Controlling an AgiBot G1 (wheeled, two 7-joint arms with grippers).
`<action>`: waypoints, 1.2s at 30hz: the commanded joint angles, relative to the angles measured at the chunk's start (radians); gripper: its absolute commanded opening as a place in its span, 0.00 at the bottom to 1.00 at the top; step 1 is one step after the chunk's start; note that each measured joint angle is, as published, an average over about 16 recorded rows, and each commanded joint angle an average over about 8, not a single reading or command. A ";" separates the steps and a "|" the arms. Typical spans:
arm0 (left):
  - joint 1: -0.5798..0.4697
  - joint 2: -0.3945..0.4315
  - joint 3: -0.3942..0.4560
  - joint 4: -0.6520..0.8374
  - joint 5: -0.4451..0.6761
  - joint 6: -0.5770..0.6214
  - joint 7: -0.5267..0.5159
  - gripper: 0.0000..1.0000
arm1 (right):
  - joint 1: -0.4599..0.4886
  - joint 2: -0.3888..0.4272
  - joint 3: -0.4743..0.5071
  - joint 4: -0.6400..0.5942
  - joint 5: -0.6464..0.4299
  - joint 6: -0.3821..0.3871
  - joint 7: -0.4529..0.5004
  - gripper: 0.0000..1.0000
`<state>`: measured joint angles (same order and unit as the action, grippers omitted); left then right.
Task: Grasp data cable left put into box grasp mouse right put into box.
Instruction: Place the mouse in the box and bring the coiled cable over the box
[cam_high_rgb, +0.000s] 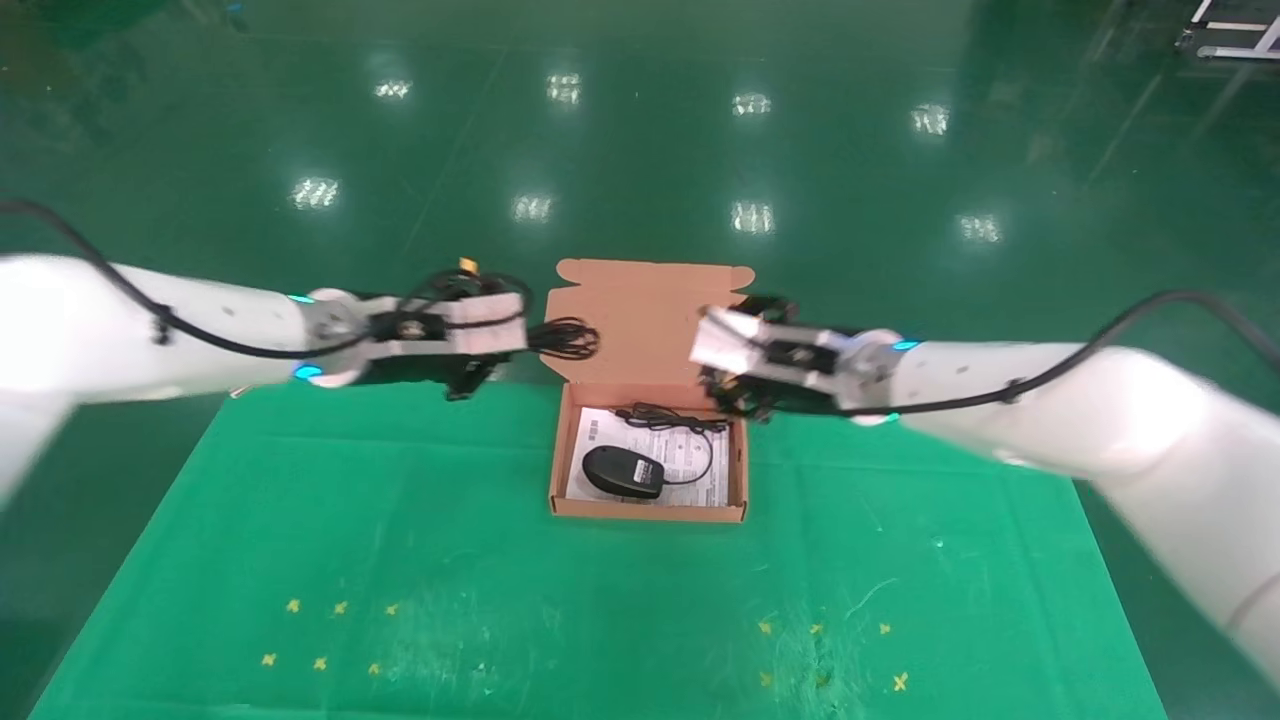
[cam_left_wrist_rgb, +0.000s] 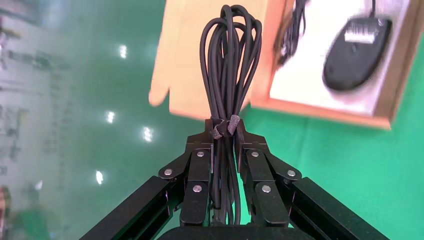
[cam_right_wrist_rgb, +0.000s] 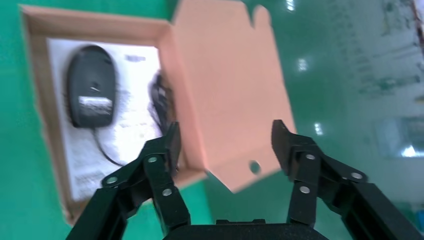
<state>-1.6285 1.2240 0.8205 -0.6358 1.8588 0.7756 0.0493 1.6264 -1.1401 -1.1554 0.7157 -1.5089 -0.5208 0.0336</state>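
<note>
The box (cam_high_rgb: 648, 512) stands open mid-table, its lid (cam_high_rgb: 650, 315) upright at the back. Inside, on the white sheet, lies the black mouse (cam_high_rgb: 622, 470) with its cord (cam_high_rgb: 672, 420) bunched near the lid. The mouse (cam_right_wrist_rgb: 91, 85) shows its white label in the right wrist view. My left gripper (cam_left_wrist_rgb: 226, 131) is shut on the tied data cable (cam_left_wrist_rgb: 231, 60). It hangs in the air at the box's back left corner, and the data cable's (cam_high_rgb: 566, 340) loops reach in front of the lid. My right gripper (cam_right_wrist_rgb: 225, 142) hovers open and empty over the box's back right corner.
The green mat (cam_high_rgb: 400, 560) covers the table, with small yellow marks (cam_high_rgb: 330, 632) near the front on both sides. Beyond the mat's far edge lies shiny green floor (cam_high_rgb: 640, 130). The lid's round hole (cam_right_wrist_rgb: 255, 166) shows between my right fingers.
</note>
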 joint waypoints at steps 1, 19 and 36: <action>0.019 0.039 -0.007 0.047 -0.030 -0.041 0.072 0.00 | 0.007 0.038 0.007 0.025 0.003 0.000 0.014 1.00; 0.115 0.146 0.066 0.174 -0.343 -0.143 0.436 0.00 | 0.005 0.287 -0.007 0.292 -0.068 0.000 0.229 1.00; 0.106 0.146 0.163 0.194 -0.502 -0.070 0.466 1.00 | 0.014 0.326 -0.018 0.359 -0.116 0.002 0.309 1.00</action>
<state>-1.5227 1.3694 0.9797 -0.4442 1.3641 0.7040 0.5192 1.6399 -0.8161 -1.1727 1.0716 -1.6239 -0.5184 0.3407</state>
